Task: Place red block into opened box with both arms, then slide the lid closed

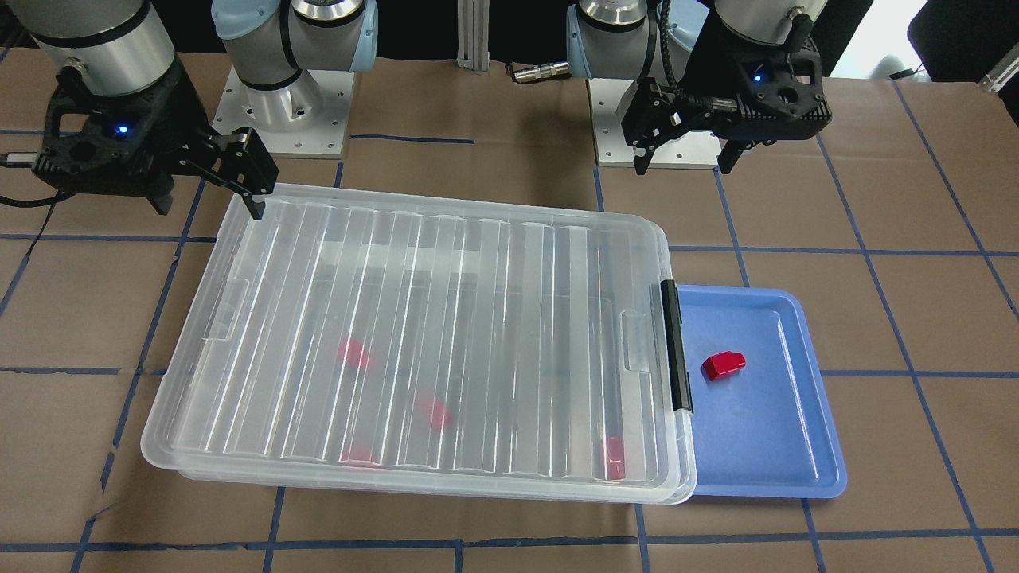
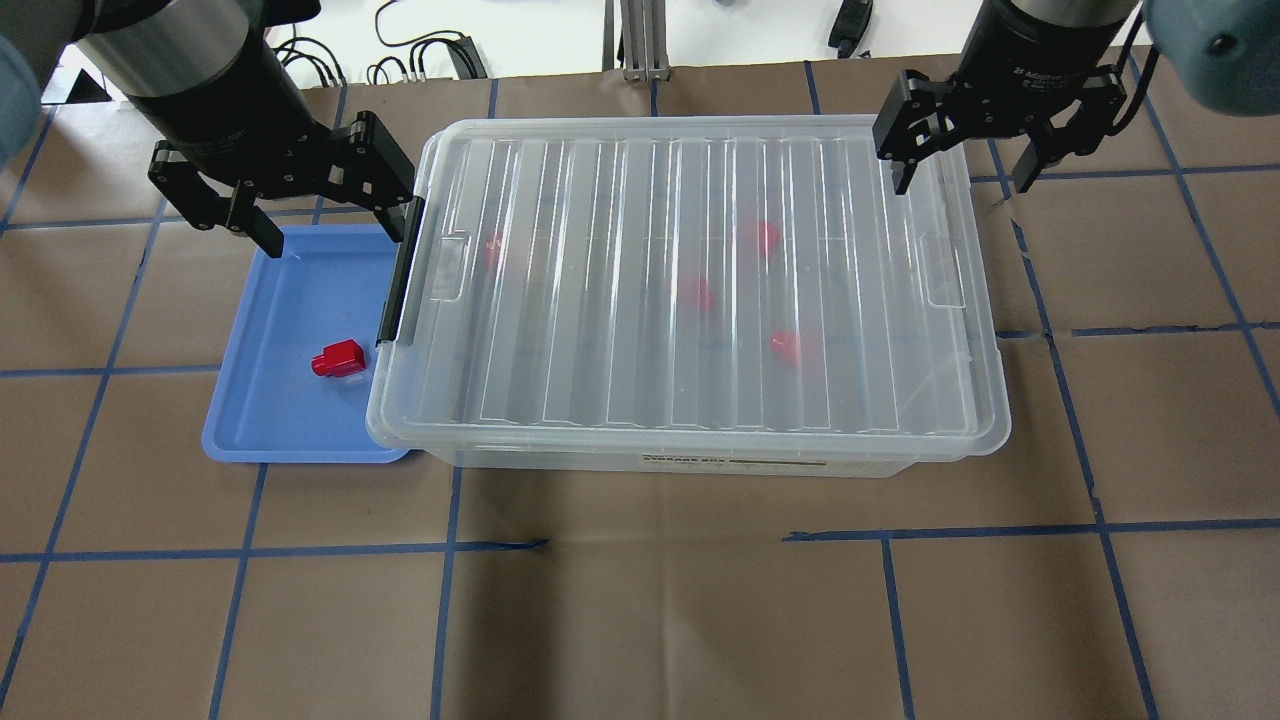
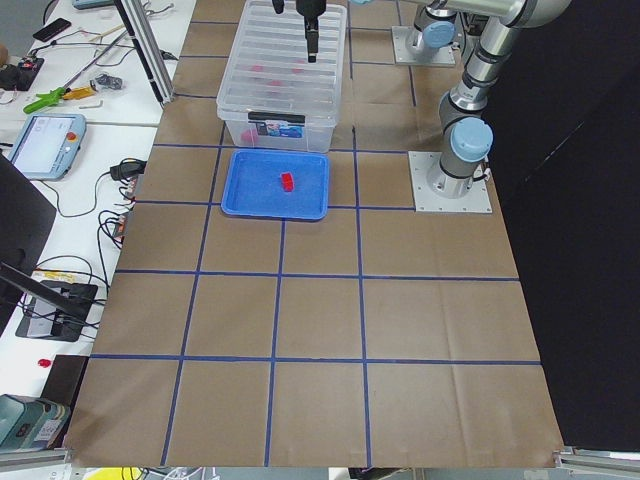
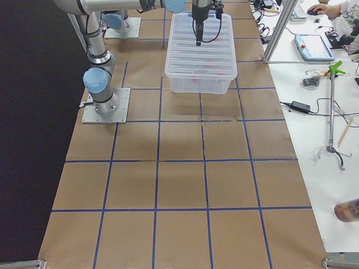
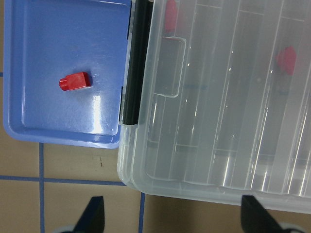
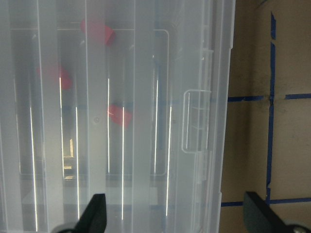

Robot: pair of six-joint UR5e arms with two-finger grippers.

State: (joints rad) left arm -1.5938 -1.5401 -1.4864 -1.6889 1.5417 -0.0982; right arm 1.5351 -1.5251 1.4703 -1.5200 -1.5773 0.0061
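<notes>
**Box:** The box [image 2: 700,462] stands on the surface [image 2: 640,600], which is brown with blue grid lines. The lid [image 2: 600,350] lies flat on the box and covers it from one short end to the other. A black latch bar [image 2: 400,270] runs along one short end. Whether it is fastened cannot be told.

**Contents:** Four blocks [image 2: 697,292] show as red blurs through the ribbed lid. They are spread apart inside the box.

**Beside the box:** A blue tray [image 2: 270,420] lies against the latch end, partly tucked under the box's rim. One red block [image 2: 339,359] lies loose on the tray, near the latch bar and outside the box.

**Left gripper:** The left gripper [image 2: 340,240] hangs above the latch end, at the corner on the box's long side facing the arm bases. Its fingers are spread wide and hold nothing. One finger is over the tray and the other is close by the latch bar.

**Right gripper:** The right gripper [image 2: 960,183] hangs at the opposite short end, on the same long side. Its fingers are also spread and empty. One finger [image 1: 256,208] is at the lid's corner. Contact with the lid cannot be confirmed.
</notes>
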